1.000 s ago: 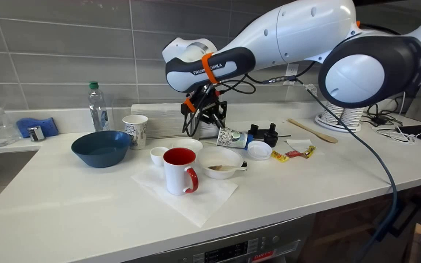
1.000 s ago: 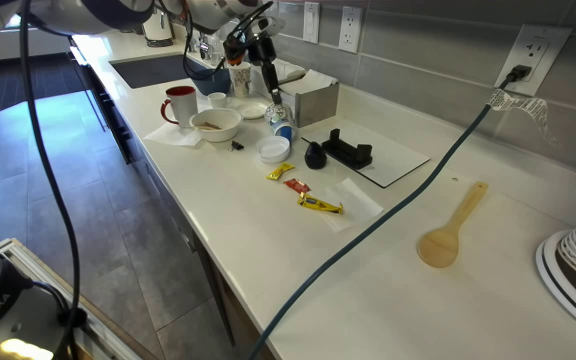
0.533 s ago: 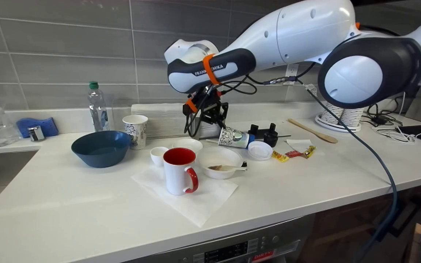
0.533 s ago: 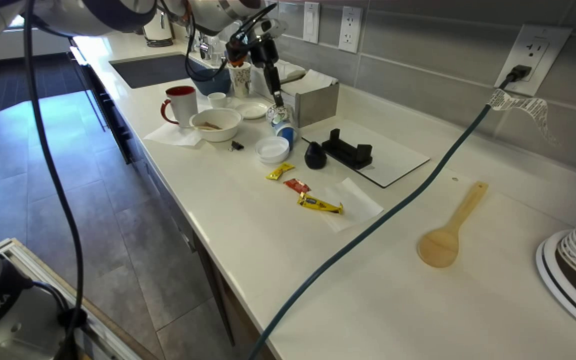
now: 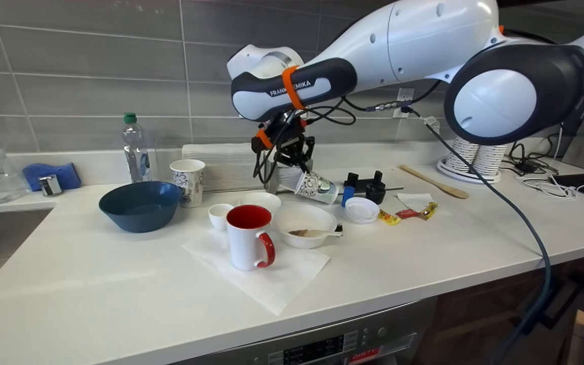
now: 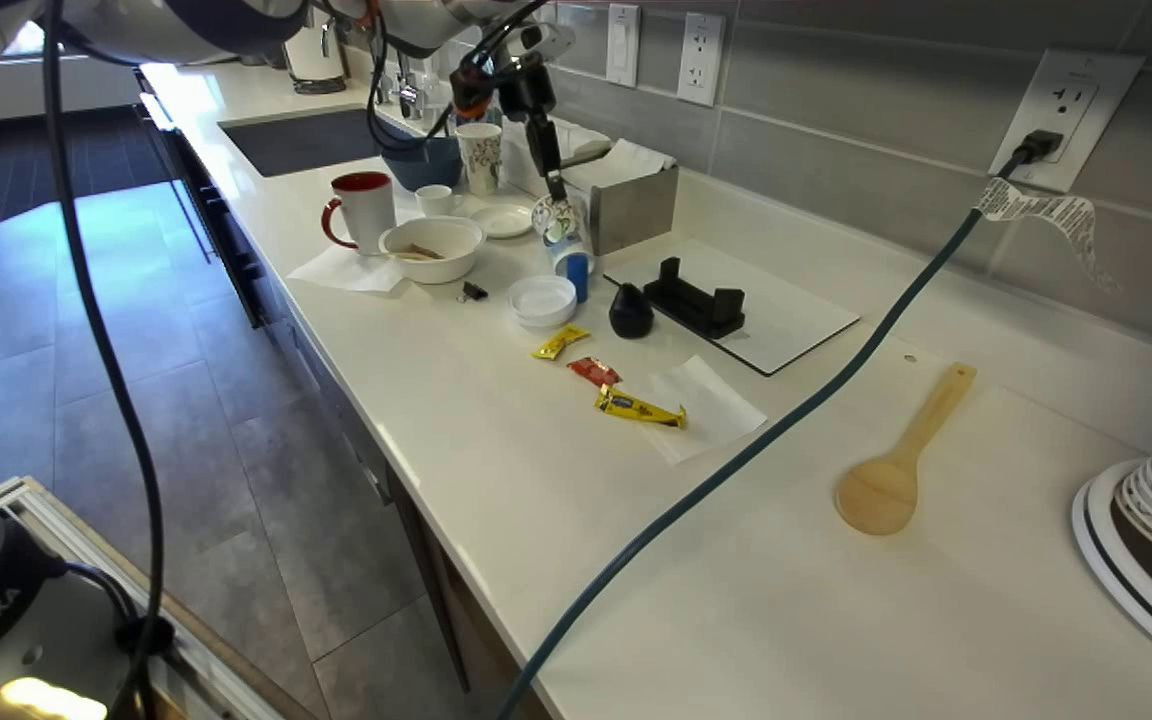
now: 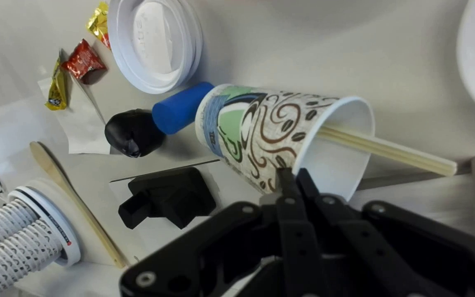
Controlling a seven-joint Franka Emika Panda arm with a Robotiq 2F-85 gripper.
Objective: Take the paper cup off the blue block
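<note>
The paper cup (image 7: 258,132), white with a printed swirl-and-coffee pattern, lies tilted with its base lower than its mouth. My gripper (image 7: 294,173) is shut on its rim, one finger outside the wall and one inside. The cup also shows in both exterior views (image 5: 317,187) (image 6: 562,228), below my gripper (image 5: 304,166). The small blue block (image 7: 182,108) stands on the counter just beyond the cup's base. A narrow gap between them shows in an exterior view, where the blue block (image 5: 347,196) is upright. Pale wooden sticks (image 7: 390,150) poke out of the cup's mouth.
A white bowl (image 5: 305,225), stacked white lids (image 5: 361,210), a black egg-shaped item (image 7: 133,133) and a black holder (image 7: 171,196) are near the cup. A red-and-white mug (image 5: 244,248) is in front. A metal paper-towel box (image 6: 633,210) stands behind.
The cup has moved slightly left with my gripper and tilted more, mouth up. Its base has come away from the blue block, which now stands upright and shows more fully.
</note>
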